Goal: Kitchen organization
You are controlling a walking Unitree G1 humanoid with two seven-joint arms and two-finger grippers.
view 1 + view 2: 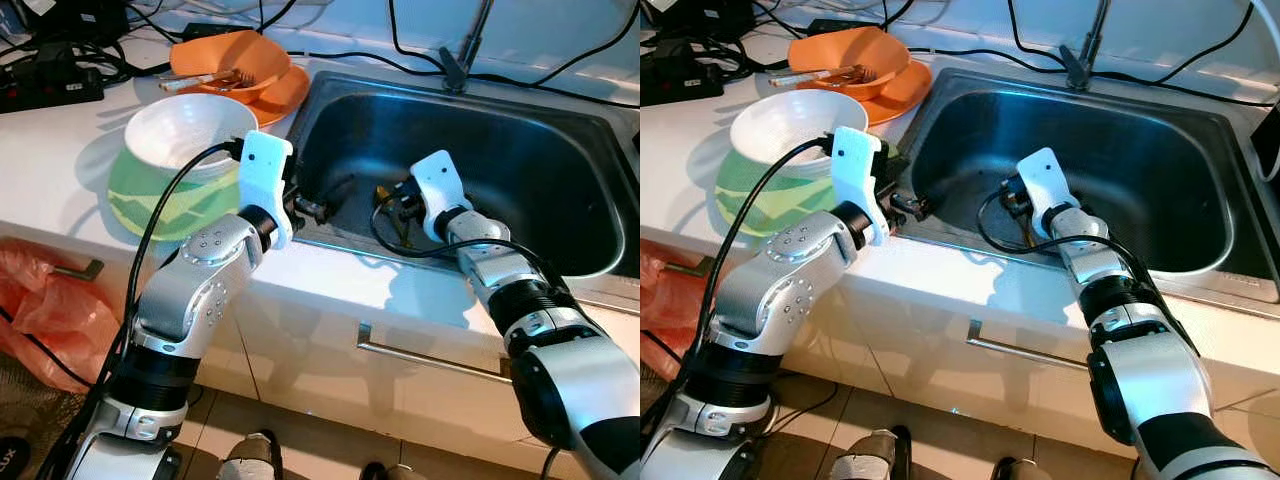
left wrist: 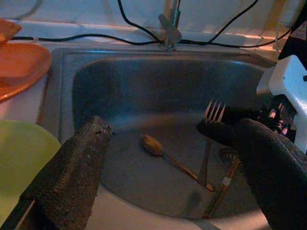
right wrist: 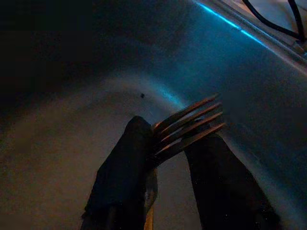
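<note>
Fork (image 3: 189, 128), a thin metal one with four tines, sits pinched between the jaws of the right gripper (image 3: 165, 158), down inside the stainless steel sink (image 1: 560, 160). The tines point up and away from the black, cloth-textured fingers (image 3: 122, 177). On the basin floor below lie a spoon (image 2: 158, 148) with an oval, brownish bowl and slim handle, and another long utensil (too dim to name). The left gripper (image 2: 168, 167) hovers at the sink's 9 o'clock rim, jaws spread wide. On the white table, at 9 o'clock from the sink, a white bowl (image 1: 190, 130) rests on a green plate (image 1: 160, 210); beyond it stand an orange bowl (image 1: 225, 60) and plate.
</note>
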